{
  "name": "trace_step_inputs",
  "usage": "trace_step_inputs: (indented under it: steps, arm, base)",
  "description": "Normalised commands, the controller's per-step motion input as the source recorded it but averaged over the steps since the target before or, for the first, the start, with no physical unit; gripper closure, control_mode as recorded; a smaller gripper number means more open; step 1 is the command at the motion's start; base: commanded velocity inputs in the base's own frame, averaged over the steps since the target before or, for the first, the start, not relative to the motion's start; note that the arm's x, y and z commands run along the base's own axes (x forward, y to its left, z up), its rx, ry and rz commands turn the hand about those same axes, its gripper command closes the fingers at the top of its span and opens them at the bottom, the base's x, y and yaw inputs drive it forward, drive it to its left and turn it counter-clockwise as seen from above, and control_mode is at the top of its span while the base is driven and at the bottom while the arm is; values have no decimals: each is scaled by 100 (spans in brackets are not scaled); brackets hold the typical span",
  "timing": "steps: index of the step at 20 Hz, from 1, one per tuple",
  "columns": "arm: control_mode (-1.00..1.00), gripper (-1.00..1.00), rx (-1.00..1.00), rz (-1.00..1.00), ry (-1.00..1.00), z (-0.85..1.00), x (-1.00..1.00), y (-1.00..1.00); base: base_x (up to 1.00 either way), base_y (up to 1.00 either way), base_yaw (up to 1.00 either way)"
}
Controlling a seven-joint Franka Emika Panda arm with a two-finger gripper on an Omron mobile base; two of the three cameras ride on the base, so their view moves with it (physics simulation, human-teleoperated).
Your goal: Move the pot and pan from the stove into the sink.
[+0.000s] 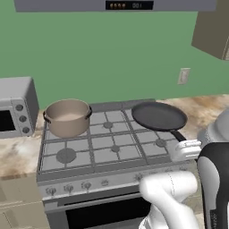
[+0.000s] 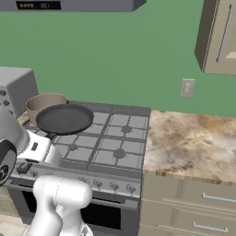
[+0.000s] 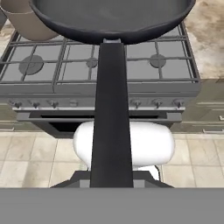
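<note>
Closed both dark finger tips of the gripper (image 3: 111,179) on one thing, the single long handle of the pan (image 1: 159,115), one tip to each side near the handle's free end, as seen in the hand view. Held that one black pan level and up off the grates, in front of the stove (image 1: 103,147), with its handle pointing back toward the arm. Found one tan pot (image 1: 67,117) standing upright on the left rear burner, apart from the pan, pale inside. Counted one stove, with dark grates and four burners left uncovered in the left base view: two in the front corners and two along the middle. Noted one row of knobs (image 1: 86,184) along the stove front above one dark oven door (image 1: 107,214); could not count the knobs surely, since the handle hid part of the row in the hand view. Saw one grey toaster oven (image 1: 15,107) with three round dials on the counter just left of the stove. Saw one stretch of marbled counter (image 2: 193,138) on the stove's right, with two drawer pulls showing below it. Counted one wall outlet (image 2: 186,87) on the green wall, one upper cabinet (image 2: 221,37) at the right, and one hood (image 1: 129,5) overhead.
</note>
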Motion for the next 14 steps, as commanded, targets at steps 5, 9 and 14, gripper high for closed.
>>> trace_step_inputs:
  steps: [5,9,14]
  arm:
    - [100,100,0,0,0,0,0,0]
    - [100,100,0,0,0,0,0,0]
    - [100,100,0,0,0,0,0,0]
  base:
    - [-54,-21,-1]
    - [-18,-17,-17]
    - [-5,-20,-31]
